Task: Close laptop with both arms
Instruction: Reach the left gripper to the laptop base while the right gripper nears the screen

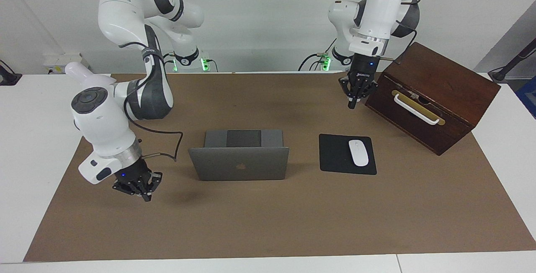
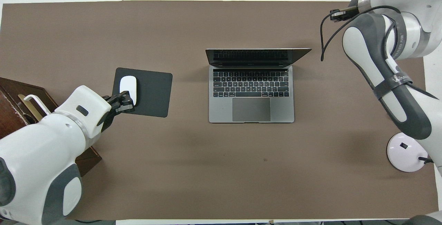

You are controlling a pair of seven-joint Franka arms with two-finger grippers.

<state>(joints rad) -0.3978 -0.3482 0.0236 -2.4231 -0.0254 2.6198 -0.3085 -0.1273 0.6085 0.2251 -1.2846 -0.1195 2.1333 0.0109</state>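
Note:
The silver-grey laptop (image 1: 239,164) stands open in the middle of the brown mat, its lid about upright, with the apple logo on the lid's back. Its keyboard shows in the overhead view (image 2: 251,90). My right gripper (image 1: 142,191) hangs low over the mat beside the laptop's lid, toward the right arm's end, apart from it. In the overhead view it shows near the mat's top right corner. My left gripper (image 1: 352,102) is shut and empty. It points down over the mat beside the wooden box, away from the laptop. It also shows in the overhead view (image 2: 123,103).
A black mouse pad (image 1: 335,155) with a white mouse (image 1: 359,152) lies beside the laptop toward the left arm's end. A dark wooden box (image 1: 435,97) with a white handle stands at that end. The brown mat (image 1: 268,222) covers the table.

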